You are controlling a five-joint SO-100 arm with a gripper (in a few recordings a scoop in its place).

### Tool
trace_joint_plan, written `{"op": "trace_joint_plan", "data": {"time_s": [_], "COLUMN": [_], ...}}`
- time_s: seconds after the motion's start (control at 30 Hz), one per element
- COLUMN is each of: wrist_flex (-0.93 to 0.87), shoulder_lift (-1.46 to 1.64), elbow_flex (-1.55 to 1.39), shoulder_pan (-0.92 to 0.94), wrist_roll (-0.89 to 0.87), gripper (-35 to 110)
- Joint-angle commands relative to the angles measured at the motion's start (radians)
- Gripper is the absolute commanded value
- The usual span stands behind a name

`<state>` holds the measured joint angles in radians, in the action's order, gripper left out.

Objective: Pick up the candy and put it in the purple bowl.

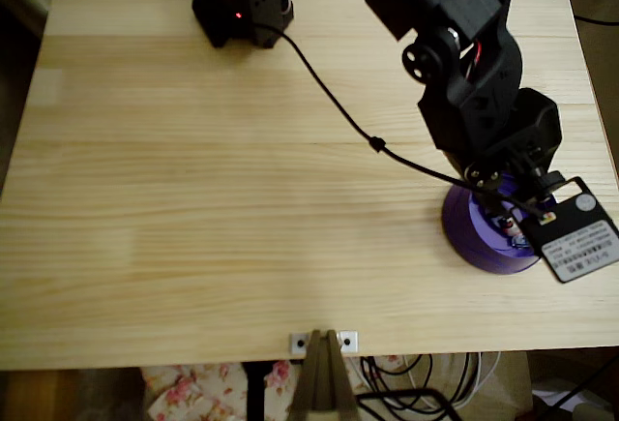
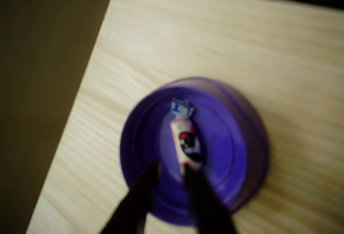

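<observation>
The purple bowl point(image 1: 471, 239) sits near the table's right edge, partly covered by my black arm. My gripper point(image 1: 505, 216) hangs directly over it. In the blurred wrist view the candy point(image 2: 184, 137), white-pink with a dark mark and a bluish twisted end, lies lengthwise inside the purple bowl point(image 2: 236, 153). My gripper point(image 2: 169, 170) is open just above the bowl's inside, with a bare gap between the two dark fingers. The candy's near end lies by the tip of the right finger point(image 2: 196, 191), not between the jaws. A small pale bit of the candy point(image 1: 516, 239) shows under the gripper.
A black cable point(image 1: 334, 106) runs across the wooden table point(image 1: 193, 198) from the arm's base point(image 1: 242, 5) to the wrist. A labelled tag point(image 1: 578, 239) sticks out beside the bowl. The table's right edge point(image 1: 607, 150) is close to the bowl.
</observation>
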<state>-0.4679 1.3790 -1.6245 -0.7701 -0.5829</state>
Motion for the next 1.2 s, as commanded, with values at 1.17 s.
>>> {"op": "trace_joint_plan", "data": {"time_s": [1.17], "wrist_flex": [-0.578], "shoulder_lift": [1.364], "elbow_flex": [-0.724], "shoulder_pan": [0.545], "wrist_roll": [0.391], "gripper": [-1]}}
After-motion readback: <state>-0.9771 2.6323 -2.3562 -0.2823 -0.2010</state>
